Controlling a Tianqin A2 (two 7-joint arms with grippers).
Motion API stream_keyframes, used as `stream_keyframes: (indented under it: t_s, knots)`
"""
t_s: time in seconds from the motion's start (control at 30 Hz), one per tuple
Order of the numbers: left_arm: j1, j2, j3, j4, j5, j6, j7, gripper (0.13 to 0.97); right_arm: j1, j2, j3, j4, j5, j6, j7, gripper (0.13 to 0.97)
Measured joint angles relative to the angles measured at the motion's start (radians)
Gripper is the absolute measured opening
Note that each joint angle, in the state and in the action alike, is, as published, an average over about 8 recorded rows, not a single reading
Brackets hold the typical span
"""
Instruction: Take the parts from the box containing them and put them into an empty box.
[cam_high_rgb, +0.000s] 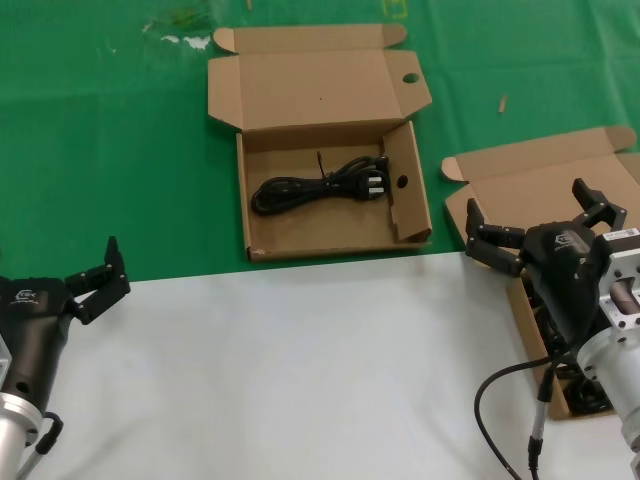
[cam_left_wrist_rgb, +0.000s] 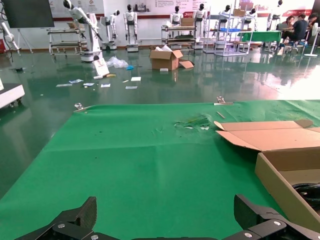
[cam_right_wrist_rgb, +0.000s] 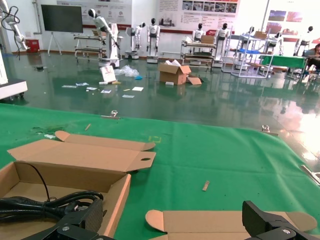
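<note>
Cardboard wide box (cam_high_rgb: 330, 235) already holds one cord (cam_high_rgb: 320, 187); right tool (cam_high_rgb: 540, 225) hovers open over the narrow box (cam_high_rgb: 530, 300), so reaching down for another cord looks next; left tool (cam_high_rgb: 95, 275) idles open

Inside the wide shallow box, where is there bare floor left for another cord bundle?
In the wide shallow box, one cord bundle lies across the middle. Bare cardboard remains along the near wall and along the far wall under the lid. It is tighter by the holed side flap, where the plug sits. Both claws, right claw and left claw, are outside it.
</note>
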Motion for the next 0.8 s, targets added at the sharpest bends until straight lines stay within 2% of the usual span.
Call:
stream_keyframes:
  t_s: [0.8]
  knots:
    - [0.0,0.0,0.0,0.0,0.0,0.0,0.0,0.966,0.0,0.0,0.0,0.0,0.0,0.0,0.0,0.966]
